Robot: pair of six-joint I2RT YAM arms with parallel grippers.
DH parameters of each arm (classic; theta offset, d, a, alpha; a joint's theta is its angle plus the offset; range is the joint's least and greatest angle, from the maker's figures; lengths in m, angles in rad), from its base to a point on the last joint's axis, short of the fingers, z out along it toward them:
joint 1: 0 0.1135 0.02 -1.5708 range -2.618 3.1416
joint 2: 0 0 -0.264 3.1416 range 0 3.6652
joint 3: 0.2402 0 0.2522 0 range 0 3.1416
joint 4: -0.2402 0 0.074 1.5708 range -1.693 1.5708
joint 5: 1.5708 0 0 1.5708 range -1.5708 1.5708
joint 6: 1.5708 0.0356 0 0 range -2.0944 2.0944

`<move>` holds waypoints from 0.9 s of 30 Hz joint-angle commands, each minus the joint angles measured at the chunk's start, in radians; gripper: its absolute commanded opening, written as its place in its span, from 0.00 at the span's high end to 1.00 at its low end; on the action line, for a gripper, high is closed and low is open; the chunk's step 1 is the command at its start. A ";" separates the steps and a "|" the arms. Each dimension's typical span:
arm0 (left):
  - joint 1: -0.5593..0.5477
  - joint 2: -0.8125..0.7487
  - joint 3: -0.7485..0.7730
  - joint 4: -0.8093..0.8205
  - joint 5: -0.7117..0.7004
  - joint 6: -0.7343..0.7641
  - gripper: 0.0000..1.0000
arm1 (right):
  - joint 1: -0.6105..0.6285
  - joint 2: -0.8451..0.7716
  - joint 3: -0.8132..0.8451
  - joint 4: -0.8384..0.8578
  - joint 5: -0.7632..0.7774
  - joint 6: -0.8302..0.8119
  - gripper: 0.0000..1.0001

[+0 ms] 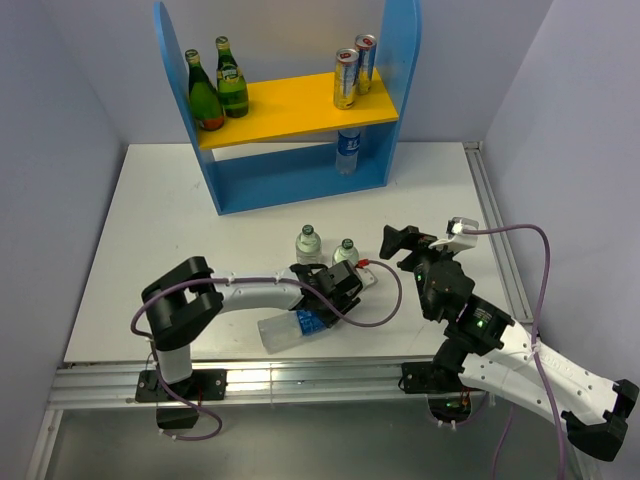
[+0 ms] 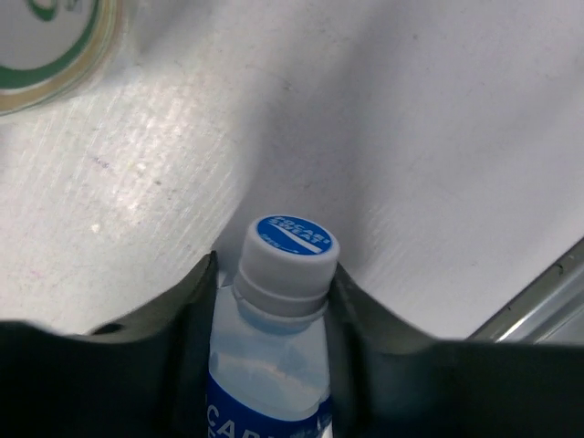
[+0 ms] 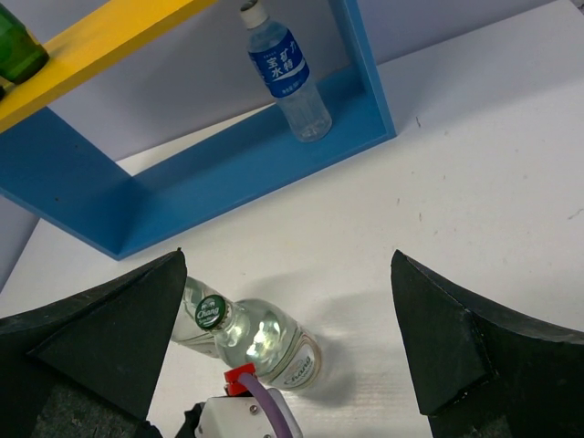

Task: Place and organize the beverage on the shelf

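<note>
Top external view: the shelf (image 1: 300,185) stands at the far side of the table (image 1: 140,240), and it's well stocked. There are two green bottles (image 1: 205,95) on the left of its yellow board, two cans (image 1: 346,78) on the right, and a blue-labelled bottle (image 1: 347,150) upright on the lower level by the right panel. Nearer in, two glass bottles (image 1: 308,245) with green caps stand side by side in mid-table. The left gripper (image 1: 328,300) is just in front of them, with a plastic water bottle (image 1: 285,330) tilted beneath it near the front edge. The right gripper (image 1: 397,240) hangs to the right of the glass pair, holding nothing.

Left wrist view: here's the grip — the left gripper (image 2: 274,283) is clamped on the plastic water bottle (image 2: 274,374) just below its white cap, with fingers (image 2: 196,301) pressed to each side of the neck.

Right wrist view: the right gripper (image 3: 287,274) is spread wide — fingers (image 3: 109,338) far apart and empty. Between them, lower down, is one of the glass bottles (image 3: 255,338). Beyond it is the shelf (image 3: 228,173), with the blue-labelled bottle (image 3: 287,78) in its lower right corner.
</note>
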 commanded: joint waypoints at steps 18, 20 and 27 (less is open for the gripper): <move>-0.061 -0.496 0.061 -0.038 -0.285 -0.039 1.00 | 0.005 0.002 -0.015 0.054 0.020 -0.008 0.00; -0.059 -0.535 0.067 0.008 -0.350 -0.003 1.00 | 0.005 0.006 -0.015 0.060 0.020 -0.010 0.00; -0.006 -0.662 0.034 0.302 -0.533 0.144 1.00 | 0.005 0.011 -0.022 0.097 0.011 -0.022 0.00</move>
